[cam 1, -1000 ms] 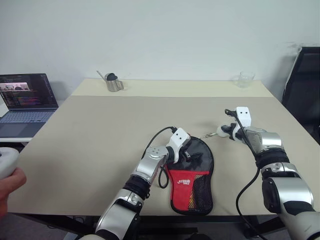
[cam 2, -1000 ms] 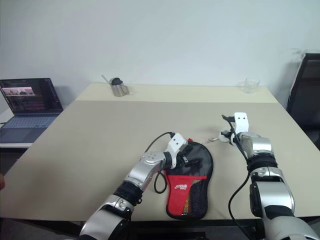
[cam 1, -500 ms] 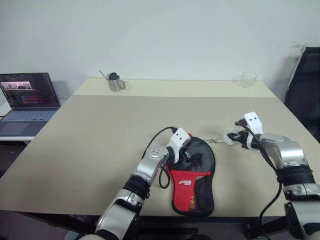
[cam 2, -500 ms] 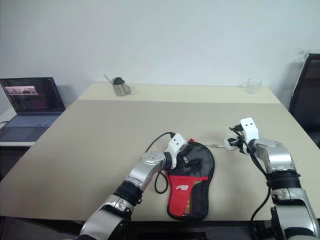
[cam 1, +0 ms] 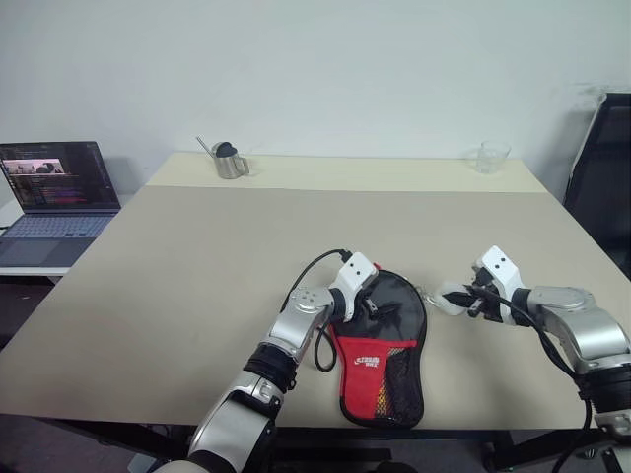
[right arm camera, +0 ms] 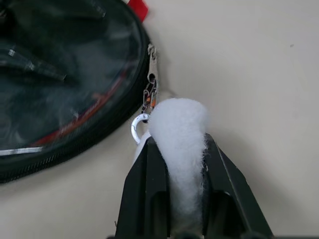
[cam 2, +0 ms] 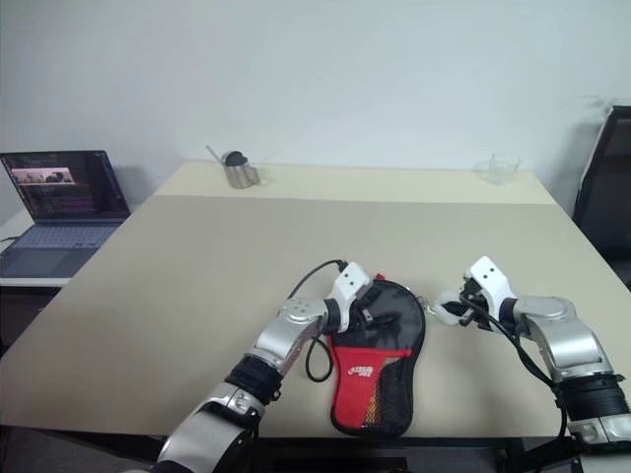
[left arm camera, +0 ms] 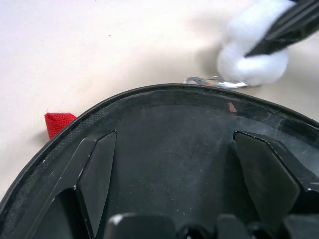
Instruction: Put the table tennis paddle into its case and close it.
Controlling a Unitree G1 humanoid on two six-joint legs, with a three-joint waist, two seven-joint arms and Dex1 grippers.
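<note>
The black case (cam 1: 386, 347), with its red panel and mesh pocket, lies flat near the table's front edge. My left gripper (cam 1: 375, 305) rests open on the round black end, its fingers (left arm camera: 95, 169) spread wide on the glossy face. My right gripper (right arm camera: 178, 145) is shut on a white fluffy pompom (right arm camera: 179, 130). The pompom hangs from a metal ring (right arm camera: 138, 127) on the zip pull at the case's right rim. The gripper is just right of the case (cam 2: 455, 307). The table tennis paddle is hidden; a thin red line shows through the case's dark face.
An open laptop (cam 1: 54, 192) stands off the table's left side. A metal cup (cam 1: 228, 163) is at the back left and a clear glass (cam 1: 490, 156) at the back right. A black chair (cam 1: 603, 172) stands to the right. The case's narrow end reaches the table's front edge (cam 1: 325, 426).
My right gripper has drawn back toward me with the pompom, coming close to the case's right rim, and its wrist has rolled. The left gripper stayed put. A hand at far left is gone.
</note>
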